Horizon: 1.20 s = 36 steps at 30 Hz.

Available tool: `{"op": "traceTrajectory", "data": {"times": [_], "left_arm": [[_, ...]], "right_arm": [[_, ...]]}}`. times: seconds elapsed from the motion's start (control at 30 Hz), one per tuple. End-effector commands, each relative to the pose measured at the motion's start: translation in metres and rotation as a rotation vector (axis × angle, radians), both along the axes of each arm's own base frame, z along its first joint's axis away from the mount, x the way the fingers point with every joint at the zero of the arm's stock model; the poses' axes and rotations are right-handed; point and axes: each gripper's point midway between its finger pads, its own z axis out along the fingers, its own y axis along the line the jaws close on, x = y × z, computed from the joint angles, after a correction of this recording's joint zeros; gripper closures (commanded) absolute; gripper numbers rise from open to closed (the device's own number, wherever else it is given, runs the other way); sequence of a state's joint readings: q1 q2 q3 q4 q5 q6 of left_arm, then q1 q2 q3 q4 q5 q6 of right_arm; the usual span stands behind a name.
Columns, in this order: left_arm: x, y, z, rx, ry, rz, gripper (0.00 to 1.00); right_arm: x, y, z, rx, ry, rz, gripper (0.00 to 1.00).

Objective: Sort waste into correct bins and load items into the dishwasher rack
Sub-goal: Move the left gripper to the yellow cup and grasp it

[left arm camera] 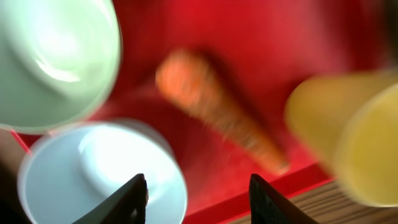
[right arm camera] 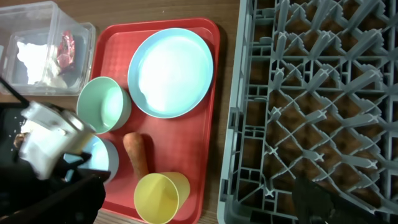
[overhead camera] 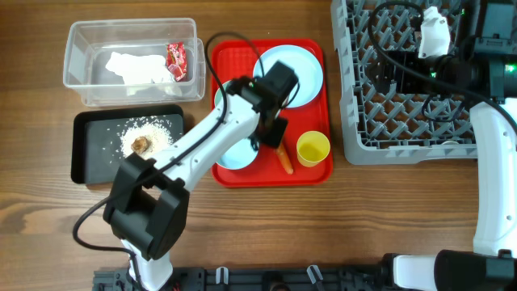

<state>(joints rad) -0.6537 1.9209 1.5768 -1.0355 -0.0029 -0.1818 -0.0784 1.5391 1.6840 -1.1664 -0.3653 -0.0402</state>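
My left gripper [overhead camera: 273, 133] [left arm camera: 199, 202] is open and empty, low over the red tray, with the orange carrot [overhead camera: 283, 158] [left arm camera: 217, 115] just ahead of its fingers. The light blue bowl [left arm camera: 93, 168] and pale green bowl [left arm camera: 56, 62] lie to its left, the yellow cup [overhead camera: 313, 149] [left arm camera: 348, 137] to its right. The blue plate [overhead camera: 299, 73] sits at the tray's far end. My right gripper [right arm camera: 189, 190] is open and empty above the grey rack [overhead camera: 404, 121]. The napkin [overhead camera: 133, 66] and red wrapper [overhead camera: 176, 61] lie in the clear tub [overhead camera: 81, 48]. Rice [overhead camera: 157, 128] and a brown lump [overhead camera: 141, 145] lie in the black tray [overhead camera: 89, 162].
The red tray [overhead camera: 315, 174] lies between the bins and the rack. A black cable loops over its far left corner. The right arm's base stands at the table's front edge, as does the left arm's base.
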Motion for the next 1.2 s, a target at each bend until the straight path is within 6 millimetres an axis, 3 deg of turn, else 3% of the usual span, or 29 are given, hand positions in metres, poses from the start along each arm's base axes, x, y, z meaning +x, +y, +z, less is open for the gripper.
{"op": "traceTrajectory", "data": {"times": [0.0, 0.27, 0.43, 0.67, 0.77, 0.9, 1.17], "left_arm": [[0.015, -0.011, 0.022, -0.037, -0.061, 0.009, 0.47], [0.011, -0.023, 0.027, -0.101, -0.033, -0.007, 0.43], [0.013, -0.029, 0.029, -0.136, -0.035, 0.013, 0.45], [0.045, 0.01, 0.03, -0.161, -0.031, 0.339, 0.45], [0.051, 0.016, 0.032, -0.23, 0.016, 0.379, 0.46], [0.049, -0.004, 0.04, -0.348, 0.054, 0.257, 0.46], [0.032, -0.04, 0.031, -0.252, -0.035, 0.094, 0.45]], "right_arm": [[0.004, 0.005, -0.001, 0.037, 0.016, -0.024, 0.0], [0.005, 0.006, -0.001, 0.038, 0.012, -0.02, 0.0], [0.008, 0.006, -0.003, 0.065, 0.031, -0.059, 0.0], [0.007, 0.014, -0.024, 0.087, 0.122, -0.057, 0.01], [0.008, 0.018, -0.032, 0.087, 0.151, -0.049, 0.01], [0.011, 0.017, -0.037, 0.087, 0.162, -0.052, 0.01], [0.013, 0.011, -0.038, 0.061, 0.159, -0.079, 0.0]]}}
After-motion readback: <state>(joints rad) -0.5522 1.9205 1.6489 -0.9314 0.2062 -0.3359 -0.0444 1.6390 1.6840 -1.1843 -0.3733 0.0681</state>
